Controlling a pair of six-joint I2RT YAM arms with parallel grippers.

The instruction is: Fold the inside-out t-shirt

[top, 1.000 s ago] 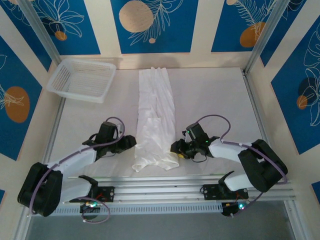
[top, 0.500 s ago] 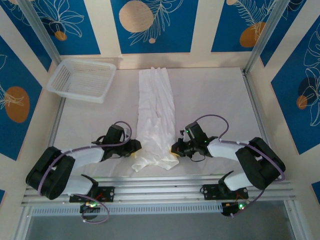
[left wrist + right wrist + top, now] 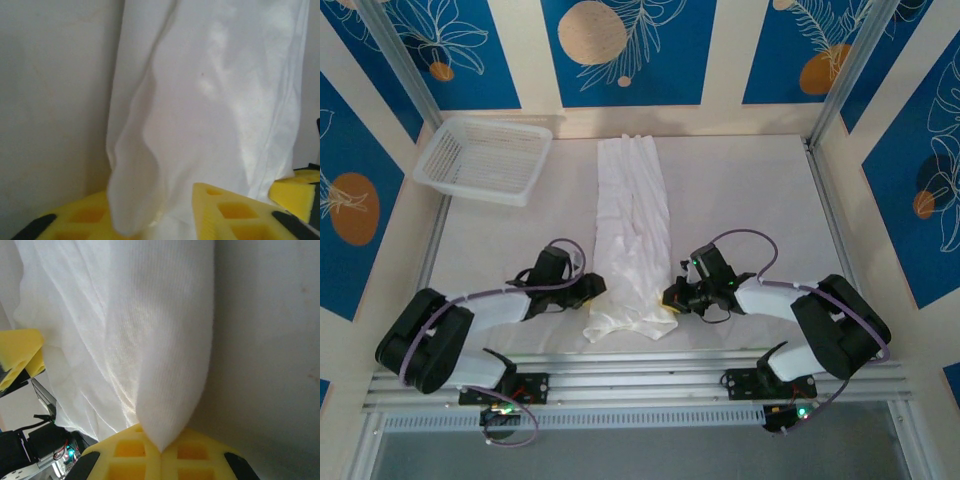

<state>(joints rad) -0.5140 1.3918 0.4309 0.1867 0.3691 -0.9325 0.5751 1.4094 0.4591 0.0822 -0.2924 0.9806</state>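
white t-shirt [image 3: 633,235], long narrow strip, mid-table

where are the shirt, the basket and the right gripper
shirt [image 3: 632,220], top view, middle of the long folded strip
basket [image 3: 470,188], top view, its near wall
right gripper [image 3: 161,452], right wrist view, where it pinches the shirt's edge

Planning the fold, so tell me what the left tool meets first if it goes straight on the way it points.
The t-shirt: its cloth lies between the fingers of the left tool. Beyond that strip, probably the right tool; depth is unclear.
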